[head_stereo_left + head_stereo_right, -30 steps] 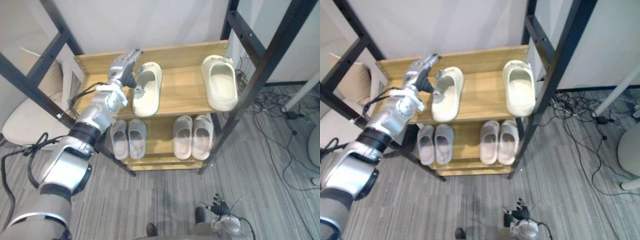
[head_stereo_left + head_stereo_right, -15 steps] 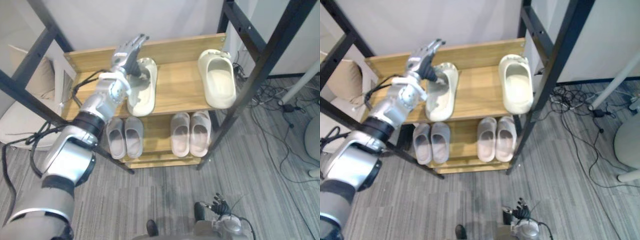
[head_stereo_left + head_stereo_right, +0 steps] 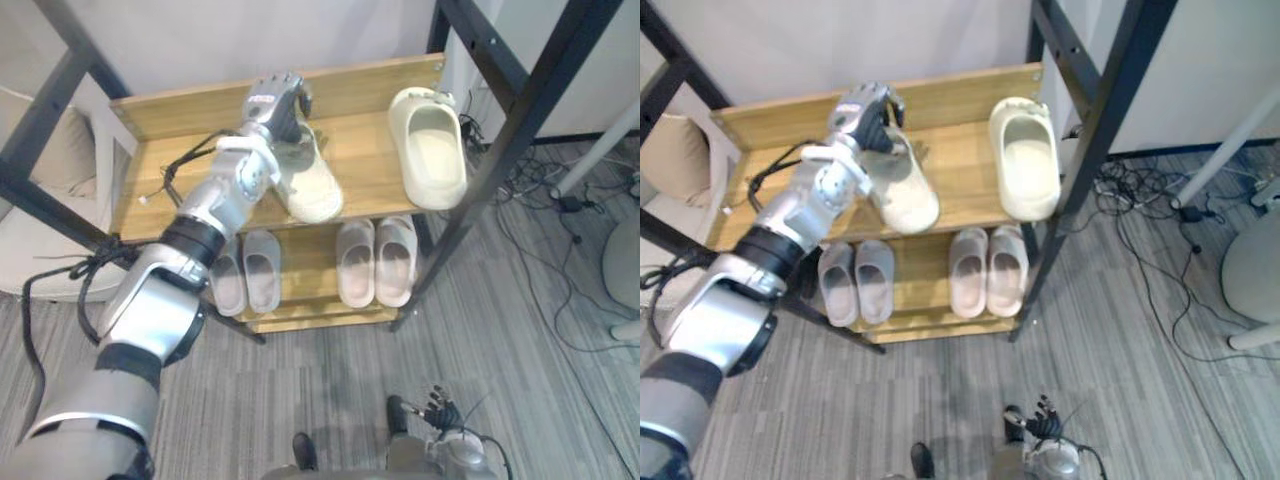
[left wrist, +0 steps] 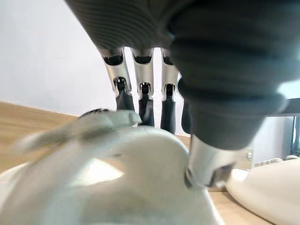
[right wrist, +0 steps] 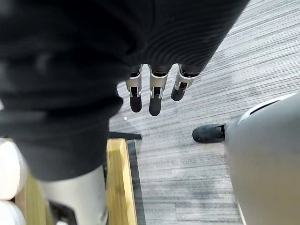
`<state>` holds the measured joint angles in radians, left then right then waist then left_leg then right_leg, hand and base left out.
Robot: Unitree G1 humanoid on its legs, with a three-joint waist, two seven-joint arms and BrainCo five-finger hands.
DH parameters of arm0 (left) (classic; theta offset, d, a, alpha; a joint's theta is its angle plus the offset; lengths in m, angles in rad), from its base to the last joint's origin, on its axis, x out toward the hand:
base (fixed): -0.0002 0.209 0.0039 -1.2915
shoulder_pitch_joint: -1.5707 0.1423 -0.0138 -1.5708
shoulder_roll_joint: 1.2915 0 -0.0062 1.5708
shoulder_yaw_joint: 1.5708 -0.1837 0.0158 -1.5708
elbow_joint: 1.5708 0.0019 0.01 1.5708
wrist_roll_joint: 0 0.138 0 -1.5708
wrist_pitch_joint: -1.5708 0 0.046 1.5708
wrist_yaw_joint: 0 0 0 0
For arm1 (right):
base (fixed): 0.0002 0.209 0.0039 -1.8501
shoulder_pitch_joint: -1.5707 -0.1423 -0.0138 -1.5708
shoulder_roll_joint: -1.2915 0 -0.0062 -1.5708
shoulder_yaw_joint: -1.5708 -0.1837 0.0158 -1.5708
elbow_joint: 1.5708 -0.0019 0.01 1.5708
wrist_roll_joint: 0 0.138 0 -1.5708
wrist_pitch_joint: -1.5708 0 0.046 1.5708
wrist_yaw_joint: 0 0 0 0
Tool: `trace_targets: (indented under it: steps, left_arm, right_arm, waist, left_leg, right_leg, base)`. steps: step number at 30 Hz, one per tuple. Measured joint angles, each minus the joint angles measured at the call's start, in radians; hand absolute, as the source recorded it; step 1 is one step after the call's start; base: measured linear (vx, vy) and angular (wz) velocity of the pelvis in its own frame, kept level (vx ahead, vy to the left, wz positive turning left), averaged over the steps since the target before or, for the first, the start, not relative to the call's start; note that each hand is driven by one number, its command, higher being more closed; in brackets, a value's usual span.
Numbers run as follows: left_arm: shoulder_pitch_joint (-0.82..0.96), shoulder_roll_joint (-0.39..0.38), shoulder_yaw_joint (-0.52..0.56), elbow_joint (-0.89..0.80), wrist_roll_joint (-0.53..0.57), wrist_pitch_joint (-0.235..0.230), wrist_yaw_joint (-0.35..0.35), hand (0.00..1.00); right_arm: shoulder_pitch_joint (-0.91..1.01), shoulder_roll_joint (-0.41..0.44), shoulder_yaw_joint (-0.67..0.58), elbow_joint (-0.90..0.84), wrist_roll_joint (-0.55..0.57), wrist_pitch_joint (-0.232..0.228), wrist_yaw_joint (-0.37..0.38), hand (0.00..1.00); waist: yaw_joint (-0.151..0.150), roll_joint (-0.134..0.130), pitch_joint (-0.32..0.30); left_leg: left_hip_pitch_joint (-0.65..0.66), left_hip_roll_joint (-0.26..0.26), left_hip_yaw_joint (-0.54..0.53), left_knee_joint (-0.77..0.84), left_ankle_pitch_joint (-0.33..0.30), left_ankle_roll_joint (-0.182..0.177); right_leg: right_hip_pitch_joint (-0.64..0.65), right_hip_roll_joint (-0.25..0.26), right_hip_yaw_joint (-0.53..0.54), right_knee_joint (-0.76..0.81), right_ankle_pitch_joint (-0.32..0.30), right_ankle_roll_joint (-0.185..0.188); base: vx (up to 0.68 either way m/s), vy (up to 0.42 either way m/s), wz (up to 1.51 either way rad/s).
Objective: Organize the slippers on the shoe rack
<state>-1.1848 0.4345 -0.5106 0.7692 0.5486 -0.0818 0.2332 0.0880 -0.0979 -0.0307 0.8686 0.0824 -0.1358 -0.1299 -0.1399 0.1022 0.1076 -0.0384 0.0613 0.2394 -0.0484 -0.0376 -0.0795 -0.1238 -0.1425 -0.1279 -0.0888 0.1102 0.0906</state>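
A white wall [image 3: 200, 40] stands behind, and a grey carpet [image 3: 560, 330] with fine stripes covers the floor. A frame [image 3: 520, 110] of black metal posts, square in section and drilled with holes, slants down both sides. Between the posts stands the rack [image 3: 365, 165], which has at least 3 shelves of pale, smooth wood and a low back rail on the top one. A beige cushion [image 3: 72, 150] lies to its left. Loose dark cables [image 3: 545, 190] tangle on the carpet to its right.

The top shelf holds 2 cream slippers of thick matte foam with rounded ends. The slipper [image 3: 305, 180] on the left lies askew, its free end swung toward the front right. The left hand [image 3: 275, 100] grasps its back end: the fingers [image 4: 140, 101] hook over the band and the thumb presses the other side. The second slipper [image 3: 432, 150] lies straight, open side up, near the right post and well apart from the first.

On the shelf below a grey pair [image 3: 262, 282] sits at the left, partly behind the left arm. A paler pair [image 3: 355, 262] sits at the right. The slippers of each pair lie side by side.

The right hand [image 5: 156, 96] hangs over the carpet, fingers straight and loose, holding nothing.
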Motion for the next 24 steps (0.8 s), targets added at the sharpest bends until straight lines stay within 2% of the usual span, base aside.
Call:
trace_targets:
  steps: [5,6,24]
  left_arm:
    - [0.000,-0.018,0.000,0.005,0.012,0.000,0.000,1.00]
    - [0.000,-0.018,0.000,0.008,0.020,0.000,0.000,0.00]
    - [0.007,-0.020,0.002,0.008,0.039,0.000,0.002,0.00]
  right_arm:
    - [0.012,0.000,0.000,-0.017,0.000,0.000,-0.007,0.00]
    - [0.015,0.000,0.000,-0.022,0.000,0.001,-0.007,0.00]
    - [0.009,-0.001,0.003,-0.012,-0.001,-0.001,-0.007,0.00]
  waist:
    - [0.007,0.000,0.001]
    - [0.006,0.000,0.001]
    - [0.009,-0.003,0.010]
  left_leg:
    - [0.000,0.001,-0.001,0.000,0.000,0.000]
    - [0.000,0.001,-0.001,0.001,0.000,0.000]
    - [-0.002,-0.002,-0.029,0.013,0.000,0.000]
  right_leg:
    - [0.001,0.000,-0.002,0.000,0.000,0.000]
    - [0.002,0.000,-0.002,0.000,0.000,0.000]
    - [0.021,-0.002,-0.029,0.000,-0.002,0.001]
  base:
    - [-0.01,-0.007,0.00]
    - [0.00,0.000,0.00]
    - [-0.01,-0.009,0.03]
